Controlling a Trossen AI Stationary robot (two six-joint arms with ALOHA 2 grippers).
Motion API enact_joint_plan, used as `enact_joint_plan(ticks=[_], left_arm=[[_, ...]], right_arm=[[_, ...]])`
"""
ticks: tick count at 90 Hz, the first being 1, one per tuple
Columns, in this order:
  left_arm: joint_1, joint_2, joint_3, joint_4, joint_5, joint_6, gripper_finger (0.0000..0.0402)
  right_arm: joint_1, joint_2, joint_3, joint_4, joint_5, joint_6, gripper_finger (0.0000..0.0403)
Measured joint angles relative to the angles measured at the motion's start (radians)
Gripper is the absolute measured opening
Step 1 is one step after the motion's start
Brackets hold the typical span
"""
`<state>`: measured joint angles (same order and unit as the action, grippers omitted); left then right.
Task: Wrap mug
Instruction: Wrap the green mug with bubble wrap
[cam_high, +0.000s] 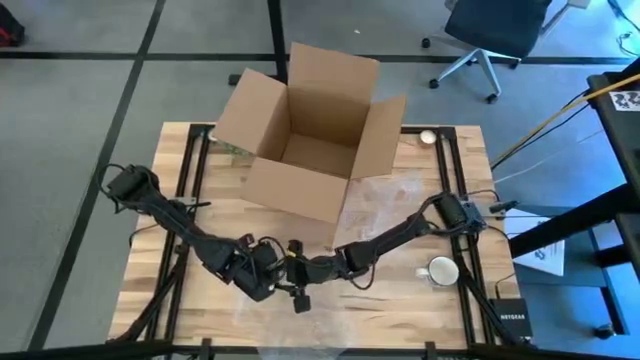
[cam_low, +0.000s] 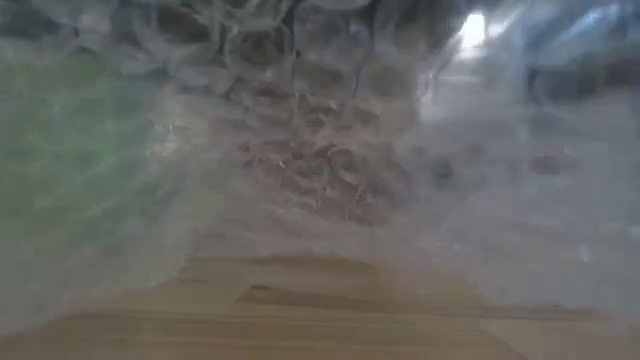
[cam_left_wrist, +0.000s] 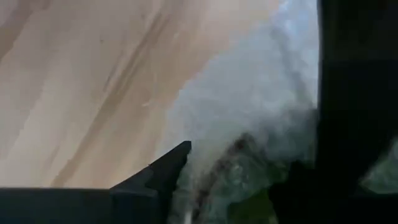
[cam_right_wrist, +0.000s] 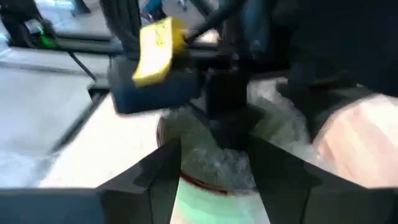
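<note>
both dark grippers are meeting at the near edge of the pale wooden table (cam_high: 200, 240), close to its middle. the left gripper (cam_high: 268, 278) and the right gripper (cam_high: 303, 270) are crowding onto one small bundle between them. in the right wrist view this bundle is showing as a green and red object swathed in clear bubble wrap (cam_right_wrist: 214, 165), sitting between that arm's two spread dark fingers (cam_right_wrist: 158, 177), with the other arm's gripper pressing down on it from beyond. whether those fingers are actually pinching the bundle is not clear. the left wrist view is showing the same wrap and a dark fingertip (cam_left_wrist: 168, 165) beside it, but i cannot tell how its jaws are standing.

a white ceramic mug (cam_high: 443, 270) is sitting unwrapped, near the table's right edge, well apart from both grippers. an open brown cardboard box (cam_high: 310, 140) is waiting at the far side.

judging by this, the wrapping step is under way on the bundled item, with the film being folded or tucked. the next move is probably calling for one gripper pinning the bundle while the other is drawing loose wrap over and closing it.
</note>
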<state>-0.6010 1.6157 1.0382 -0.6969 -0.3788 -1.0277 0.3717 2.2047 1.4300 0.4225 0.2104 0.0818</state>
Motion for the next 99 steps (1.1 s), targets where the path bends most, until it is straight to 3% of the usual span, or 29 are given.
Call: enact_joint_plan(ticks=[23,66,84,99], left_arm=[[-0.001,-0.032,0.049,-0.039,0.004,0.040,0.0170],[-0.028,-0.201,0.178,-0.232,-0.007,0.062,0.0170],[-0.085,-0.222,0.168,-0.419,0.026,0.008,0.0170],[-0.119,-0.193,0.110,-0.355,0.054,0.007,0.0170]], right_arm=[[0.002,0.003,0.000,-0.004,0.004,-0.007,0.0175],[0.000,0.003,0.000,-0.016,0.011,-0.007,0.0175],[0.000,0.003,0.000,-0.017,0.010,-0.007,0.0175],[0.000,0.003,-0.001,-0.019,0.010,-0.008,0.0175]])
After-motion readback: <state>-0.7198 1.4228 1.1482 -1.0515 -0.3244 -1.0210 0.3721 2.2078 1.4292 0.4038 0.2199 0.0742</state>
